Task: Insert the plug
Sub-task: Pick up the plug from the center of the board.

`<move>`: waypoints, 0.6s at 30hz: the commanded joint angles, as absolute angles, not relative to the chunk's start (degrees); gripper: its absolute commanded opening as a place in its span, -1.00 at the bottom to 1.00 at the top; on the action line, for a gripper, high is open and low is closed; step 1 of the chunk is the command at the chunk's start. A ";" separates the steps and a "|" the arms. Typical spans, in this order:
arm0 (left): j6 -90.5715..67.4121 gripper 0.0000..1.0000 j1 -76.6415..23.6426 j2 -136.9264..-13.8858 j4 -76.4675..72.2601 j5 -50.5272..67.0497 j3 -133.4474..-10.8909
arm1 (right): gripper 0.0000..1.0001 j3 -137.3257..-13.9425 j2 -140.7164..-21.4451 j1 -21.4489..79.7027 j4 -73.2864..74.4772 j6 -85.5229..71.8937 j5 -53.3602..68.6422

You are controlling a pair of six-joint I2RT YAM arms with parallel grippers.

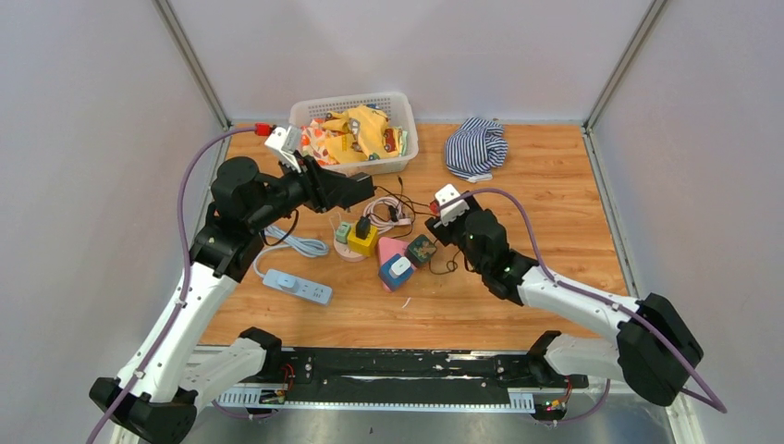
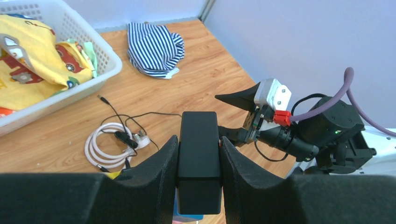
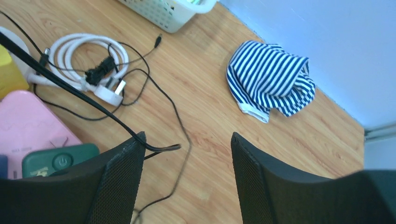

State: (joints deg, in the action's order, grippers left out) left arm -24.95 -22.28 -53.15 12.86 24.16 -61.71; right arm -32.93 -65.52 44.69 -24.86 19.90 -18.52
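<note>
Scanning from the table's left side, we find the white power strip near the front edge, a white plug in its left end. Our left gripper is clamped on the black power adapter, held above the table's middle. Our right gripper stands apart and empty, a thin black cable beside one finger. We judge the insertion not yet done.
</note>
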 commanded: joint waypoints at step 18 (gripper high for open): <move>-13.53 -1.00 -22.44 -49.27 16.51 6.65 -56.83 | 0.41 -47.10 -72.56 43.06 -15.07 21.15 11.15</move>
